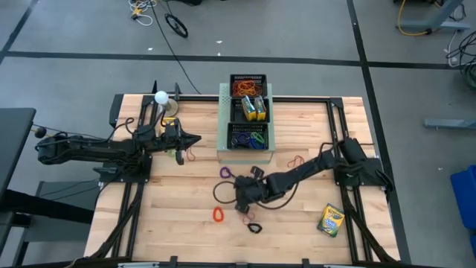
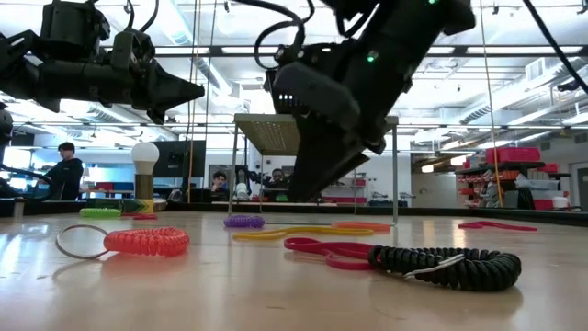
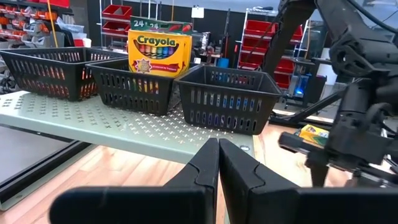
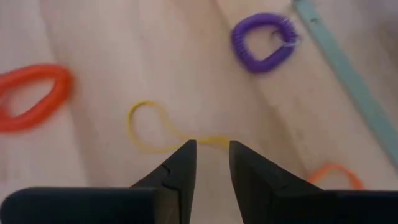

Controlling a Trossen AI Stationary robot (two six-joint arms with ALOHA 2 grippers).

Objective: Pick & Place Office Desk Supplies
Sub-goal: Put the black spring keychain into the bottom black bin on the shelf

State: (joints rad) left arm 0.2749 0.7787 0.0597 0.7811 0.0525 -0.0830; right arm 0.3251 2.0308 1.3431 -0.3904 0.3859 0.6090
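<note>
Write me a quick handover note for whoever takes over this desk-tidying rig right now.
Left pincer: shut, empty, hanging beside the green box.
Right pincer: low over the table, fingers either side of a yellow rubber band, not gripping it.
Done: three black baskets on the box hold bands and two crayon boxes.
Left: purple coil, red coil, black coil, loose bands, crayon box on the table.

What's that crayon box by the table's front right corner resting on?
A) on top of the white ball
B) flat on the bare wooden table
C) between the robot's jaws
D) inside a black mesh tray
B: the crayon box lies alone on the wooden table, touching nothing else.
</note>
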